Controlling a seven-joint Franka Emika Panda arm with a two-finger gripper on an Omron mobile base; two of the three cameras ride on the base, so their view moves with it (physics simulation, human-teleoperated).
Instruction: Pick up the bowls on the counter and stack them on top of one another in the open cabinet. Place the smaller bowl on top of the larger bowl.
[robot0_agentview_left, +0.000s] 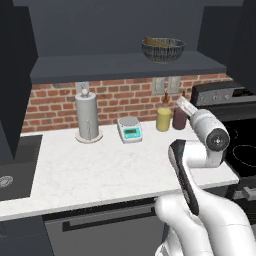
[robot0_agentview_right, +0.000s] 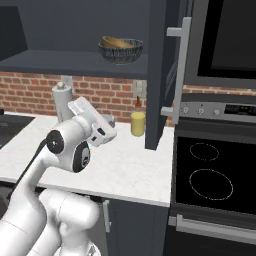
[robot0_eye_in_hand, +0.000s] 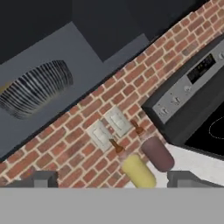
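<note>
A dark grey bowl (robot0_agentview_left: 163, 50) with a ribbed, striped outer wall is seen on the shelf of the open cabinet (robot0_agentview_left: 125, 66), and the tan wooden bowl (robot0_agentview_right: 118, 42) is nested inside it. The white veined counter (robot0_agentview_left: 100, 170) lies below. The gripper (robot0_eye_in_hand: 113, 180) is held empty, its fingertips (robot0_eye_in_hand: 41, 179) spread wide, touching nothing, aimed at the brick wall (robot0_eye_in_hand: 131, 100) above a yellow bottle (robot0_eye_in_hand: 138, 171) and a brown bottle (robot0_eye_in_hand: 157, 153).
</note>
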